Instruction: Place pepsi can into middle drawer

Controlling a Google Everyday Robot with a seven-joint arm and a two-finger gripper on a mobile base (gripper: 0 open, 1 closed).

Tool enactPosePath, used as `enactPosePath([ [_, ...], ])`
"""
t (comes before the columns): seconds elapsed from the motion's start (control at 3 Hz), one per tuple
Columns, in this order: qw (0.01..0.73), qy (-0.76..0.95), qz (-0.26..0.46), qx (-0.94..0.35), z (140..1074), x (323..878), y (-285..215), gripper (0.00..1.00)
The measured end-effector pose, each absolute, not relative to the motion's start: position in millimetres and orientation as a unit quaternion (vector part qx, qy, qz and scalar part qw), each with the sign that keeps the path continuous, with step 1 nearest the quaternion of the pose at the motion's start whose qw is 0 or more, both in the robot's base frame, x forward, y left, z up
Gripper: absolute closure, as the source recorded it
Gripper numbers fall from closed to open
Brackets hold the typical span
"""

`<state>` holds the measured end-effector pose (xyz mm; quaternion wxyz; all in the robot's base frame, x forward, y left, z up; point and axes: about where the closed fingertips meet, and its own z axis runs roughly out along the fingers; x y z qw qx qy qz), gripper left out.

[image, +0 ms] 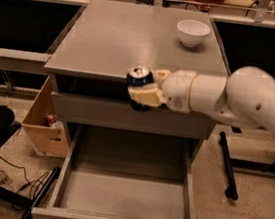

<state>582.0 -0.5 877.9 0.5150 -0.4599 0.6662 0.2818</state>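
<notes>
The pepsi can (138, 77), dark blue with a silver top, is held in my gripper (144, 87). The cream fingers (144, 95) are closed around the can's sides. The can hangs in the air just past the front edge of the cabinet top, over the open middle drawer (123, 196). The drawer is pulled out toward the camera, a grey shallow tray with nothing in it. My white arm reaches in from the right.
A white bowl (192, 32) stands at the back right of the grey cabinet top (117, 33). A shut grey drawer front (87, 110) lies above the open drawer. A cardboard box (48, 120) and cables sit on the floor at the left.
</notes>
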Motion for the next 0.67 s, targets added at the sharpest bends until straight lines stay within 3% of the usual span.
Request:
enactPosePath([
  [0.33,0.520,0.661,0.294,-0.454,810.8,558.4,-15.7,1.00],
  [0.67,0.520,0.661,0.294,-0.454,811.0,558.4,-15.5,1.00],
])
